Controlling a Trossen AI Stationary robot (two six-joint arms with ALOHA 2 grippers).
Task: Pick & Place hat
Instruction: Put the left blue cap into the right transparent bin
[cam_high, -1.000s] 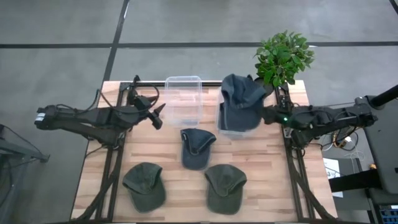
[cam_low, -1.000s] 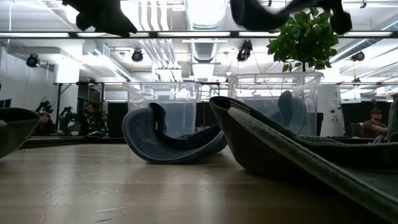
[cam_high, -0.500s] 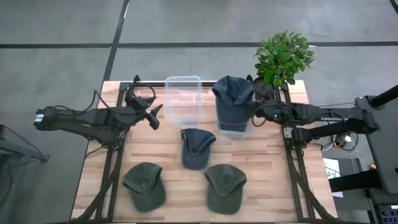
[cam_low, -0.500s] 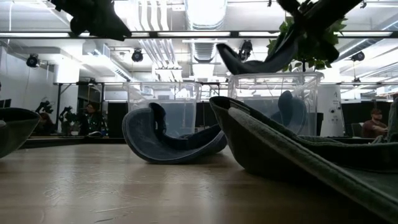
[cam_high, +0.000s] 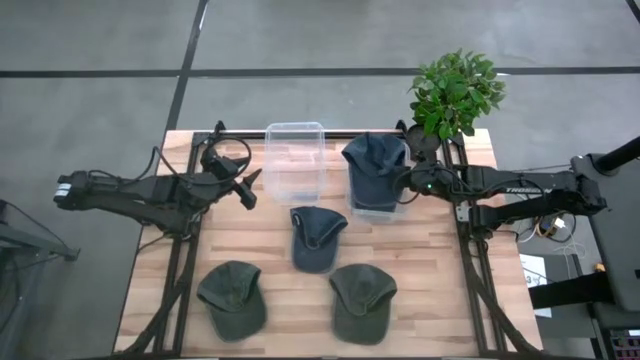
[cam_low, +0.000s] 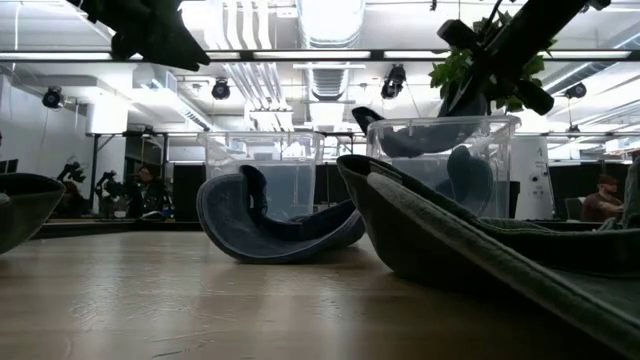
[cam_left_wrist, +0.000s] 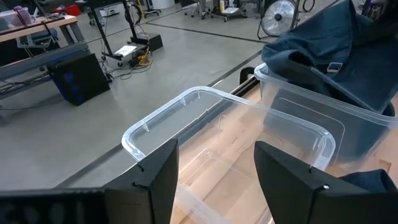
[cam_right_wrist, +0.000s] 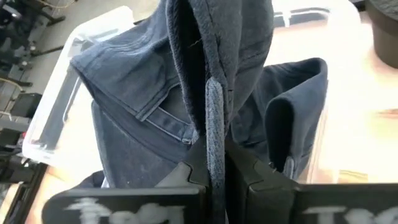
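Right gripper (cam_high: 405, 186) is clamped on the dark blue denim cap (cam_high: 374, 158), hanging partly inside the clear plastic bin (cam_high: 377, 209) over 1 cap already there; left gripper (cam_high: 252, 187), fingers apart, idles beside the empty clear bin (cam_high: 294, 160); risk: released now, the brim may catch the rim and hang out.

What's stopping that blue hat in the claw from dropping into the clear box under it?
Nothing visible except another blue hat already lying inside the box. The right claw holds the blue hat right over it.
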